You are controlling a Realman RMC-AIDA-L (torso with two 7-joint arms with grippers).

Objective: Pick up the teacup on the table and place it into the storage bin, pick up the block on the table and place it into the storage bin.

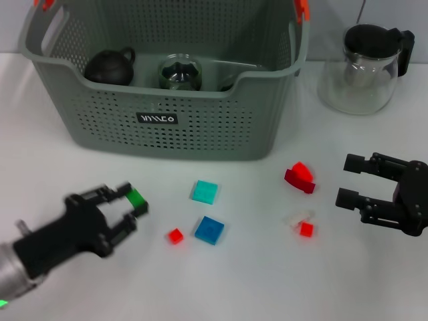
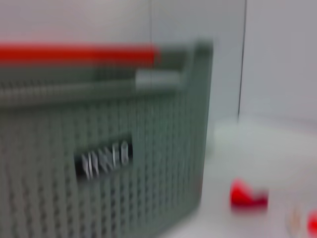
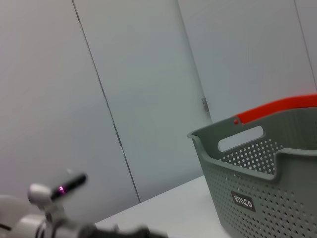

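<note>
Left tool (image 1: 131, 208) low at near left, reaching rightward, fingers closed on a green block (image 1: 136, 198). Right tool (image 1: 353, 180) at right edge, pointing left, fingers spread, holding nothing.

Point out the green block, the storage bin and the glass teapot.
green block (image 1: 136, 198), head view, on its top face, between the left gripper's fingers.
storage bin (image 1: 194, 144), head view, on its perforated front wall.
glass teapot (image 1: 358, 80), head view, on its clear body.

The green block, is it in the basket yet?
Not yet. The green block is pinched in the left tool, in front of the storage bin, outside it.
</note>
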